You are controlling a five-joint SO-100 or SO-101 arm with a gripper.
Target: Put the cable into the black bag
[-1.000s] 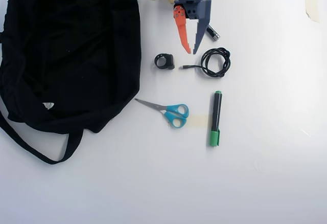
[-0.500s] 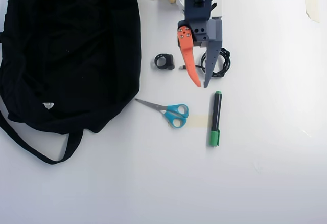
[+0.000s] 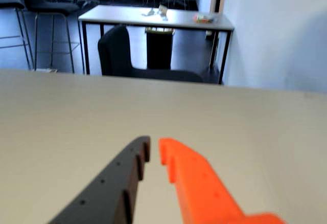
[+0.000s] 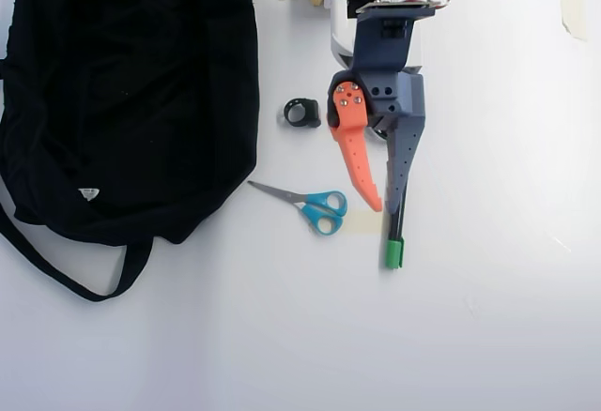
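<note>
White tabletop (image 4: 488, 317) fills the overhead view. The pincer (image 4: 387, 206) hangs above it with its tips toward six o'clock, the orange finger (image 4: 357, 153) beside the dark grey finger (image 4: 402, 144). In the wrist view the two tips (image 3: 153, 150) stand almost together with only a thin slit between them, and nothing is pinched there.

Just past the tips at six o'clock in the overhead view lies a small green piece (image 4: 393, 252) with a thin dark line running up under the grey finger; whether this is the cable I cannot tell. At nine o'clock from the tips, close by, lie blue-handled scissors (image 4: 315, 206), blades pointing to ten o'clock. At eleven o'clock, near the orange finger's base, sits a small black ring-shaped part (image 4: 302, 112). Farther out at nine to ten o'clock lies the black bag (image 4: 122, 92), slumped flat, its strap (image 4: 66, 275) looping toward seven o'clock.

Beyond the table's far edge the wrist view shows another table (image 3: 153, 17), a dark chair (image 3: 122, 55) and stools (image 3: 43, 4).
</note>
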